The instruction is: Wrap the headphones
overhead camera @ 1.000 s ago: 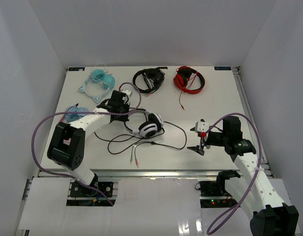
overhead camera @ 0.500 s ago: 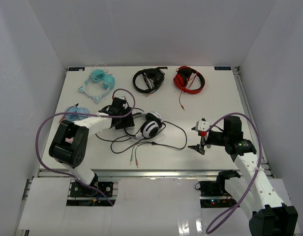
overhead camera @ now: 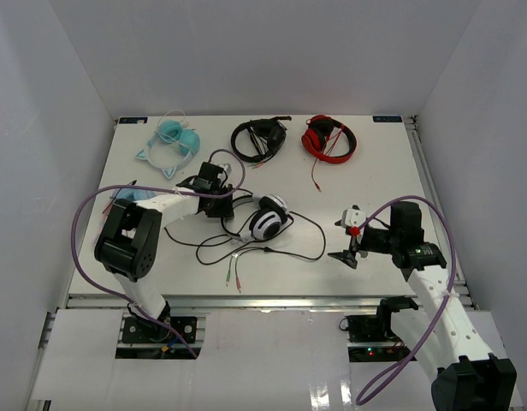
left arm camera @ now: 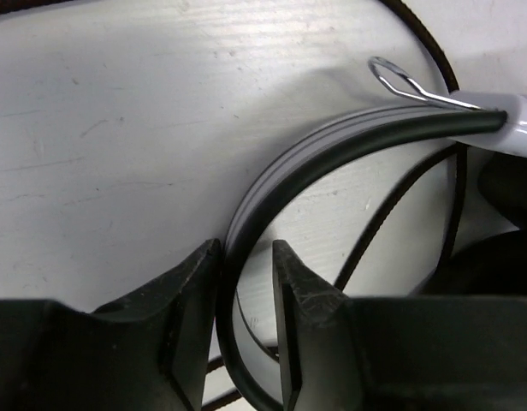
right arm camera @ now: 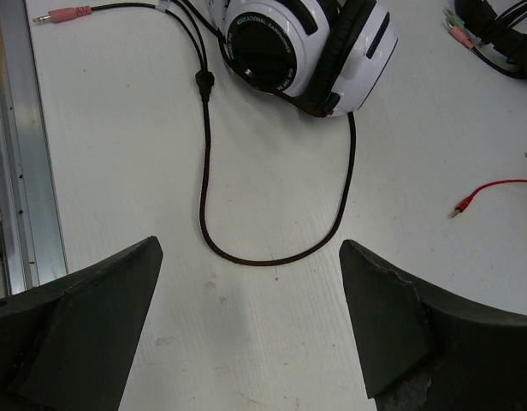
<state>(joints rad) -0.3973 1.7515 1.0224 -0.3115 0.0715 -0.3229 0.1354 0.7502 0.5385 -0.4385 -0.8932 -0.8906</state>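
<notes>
The headphones (overhead camera: 265, 221) lie at the middle of the table (overhead camera: 375, 171) and look light. The headband (left arm camera: 332, 141) is likely springy yet firm, so it is the best place to grip. The thin cable (right arm camera: 272, 259) is limp and may snag. The left gripper (left arm camera: 245, 253) straddles the band loosely, unclamped; the right gripper (right arm camera: 251, 247) gapes empty above the cable loop. The earcups (right arm camera: 366, 43) are glossy white, the band black.
</notes>
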